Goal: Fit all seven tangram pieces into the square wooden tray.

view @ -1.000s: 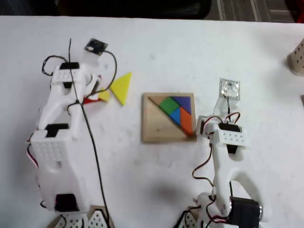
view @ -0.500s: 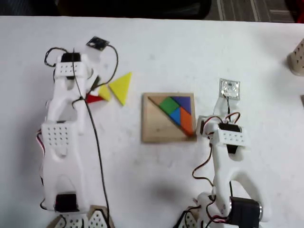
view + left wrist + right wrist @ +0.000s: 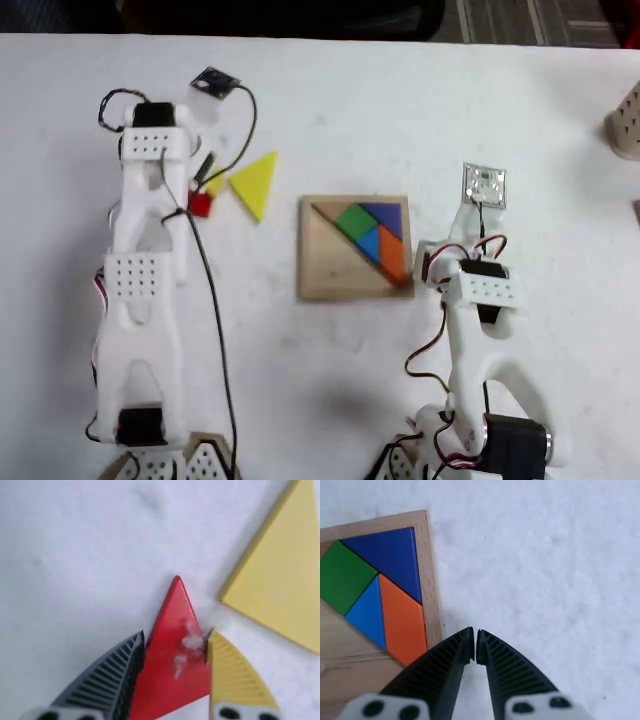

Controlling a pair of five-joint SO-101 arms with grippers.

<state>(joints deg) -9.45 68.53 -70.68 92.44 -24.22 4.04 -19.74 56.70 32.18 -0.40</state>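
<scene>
The square wooden tray (image 3: 325, 265) lies mid-table, with green (image 3: 353, 220), dark blue (image 3: 386, 216), light blue (image 3: 368, 243) and orange (image 3: 393, 256) pieces in its right half. My left gripper (image 3: 205, 195) is to its left, shut on the red triangle (image 3: 172, 650), one grey and one yellow finger (image 3: 232, 672) pressing its two edges. The large yellow triangle (image 3: 256, 183) lies flat just beside it (image 3: 280, 575). My right gripper (image 3: 475, 632) rests shut and empty by the tray's near right corner (image 3: 434, 610).
Cables trail over the left arm to a small black board (image 3: 208, 83). A small square board (image 3: 483, 187) sits to the right of the tray. A perforated beige object (image 3: 628, 125) stands at the right edge. The tray's left half is bare wood.
The left arm has stretched toward the far side and straightened. The red triangle shifted slightly right and now sits between its fingers. The right arm has not moved.
</scene>
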